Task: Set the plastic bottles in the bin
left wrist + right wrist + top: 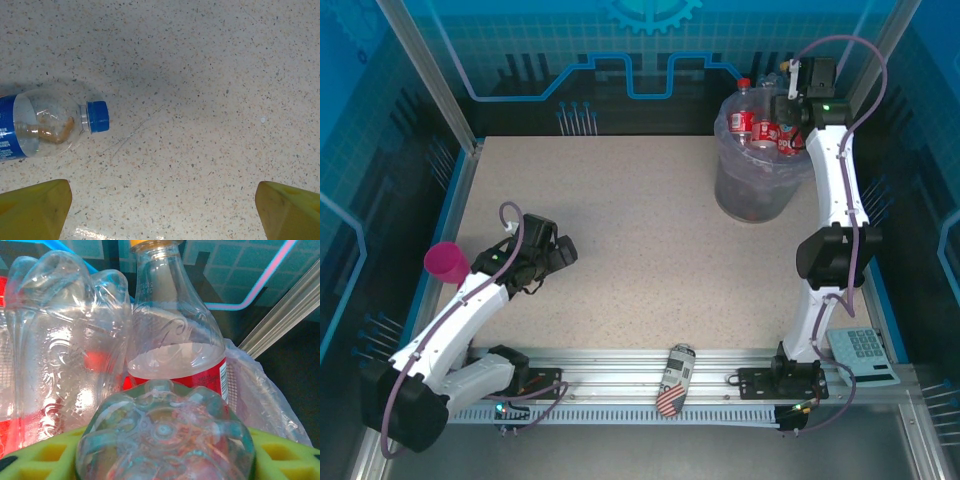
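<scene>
Closest to the front, a stars-and-stripes can (674,380) lies on the rail (610,362) between the two arm bases; it isn't a bottle and should be left alone.

Starting from the left, a pink cup (446,262) stands at the table (650,250) edge, close beside the left arm. A careless swing there could knock it over. The left gripper (558,252) hangs low over the table with its jaws spread wide and nothing between them. Its wrist camera picks up a blue-capped bottle (45,125) lying on its side, off to the left of the jaws rather than between them. If they closed from here they would miss it, or clip it and send it rolling.

Far right at the back stands the bin (750,195), with red-labelled bottles (760,128) piled up to the rim. The right gripper (788,108) hovers above them, its green pads (285,450) opening to release a clear bottle (165,440). Just ahead of it are a red-labelled bottle (175,340) and a crushed clear one (65,340).

I'd worry most about that heap. With so little room, a released bottle might slide off the pile, go over the rim and fall behind the table.
</scene>
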### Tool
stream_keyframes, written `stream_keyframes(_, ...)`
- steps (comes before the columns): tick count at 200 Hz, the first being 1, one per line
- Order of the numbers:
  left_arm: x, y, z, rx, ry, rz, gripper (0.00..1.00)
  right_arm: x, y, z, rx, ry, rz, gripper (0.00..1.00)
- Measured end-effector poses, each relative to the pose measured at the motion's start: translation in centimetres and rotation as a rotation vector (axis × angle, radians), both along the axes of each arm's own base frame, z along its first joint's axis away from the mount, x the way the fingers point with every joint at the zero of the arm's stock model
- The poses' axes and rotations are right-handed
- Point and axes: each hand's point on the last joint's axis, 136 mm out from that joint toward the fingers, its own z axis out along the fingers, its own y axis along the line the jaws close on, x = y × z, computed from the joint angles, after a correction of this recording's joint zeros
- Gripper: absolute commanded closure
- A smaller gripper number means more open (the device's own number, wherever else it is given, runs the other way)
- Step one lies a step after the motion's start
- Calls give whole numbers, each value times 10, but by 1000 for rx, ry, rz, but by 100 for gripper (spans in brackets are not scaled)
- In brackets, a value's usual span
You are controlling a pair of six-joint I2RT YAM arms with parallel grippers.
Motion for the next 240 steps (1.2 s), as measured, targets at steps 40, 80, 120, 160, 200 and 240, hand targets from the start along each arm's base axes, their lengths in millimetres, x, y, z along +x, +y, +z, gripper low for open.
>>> stream_keyframes(40,0,0,0,0,0,0,4,-8,0,12,-2,3,-3,16)
stream_keyframes(80,1,0,-1,1,4,0,4,-14,-1,43,-14,-59,-5,18)
stream_keyframes(120,2,-1,-2,0,3,0,4,-23,0,61,-11,-93,-2,37)
stream_keyframes(160,-2,0,-11,5,18,0,4,-39,3,22,19,-9,0,56)
stream_keyframes(200,-4,2,-13,6,21,4,4,-43,5,3,59,-26,3,57)
stream_keyframes(240,-4,3,-12,6,19,8,3,-45,3,9,58,-38,2,45)
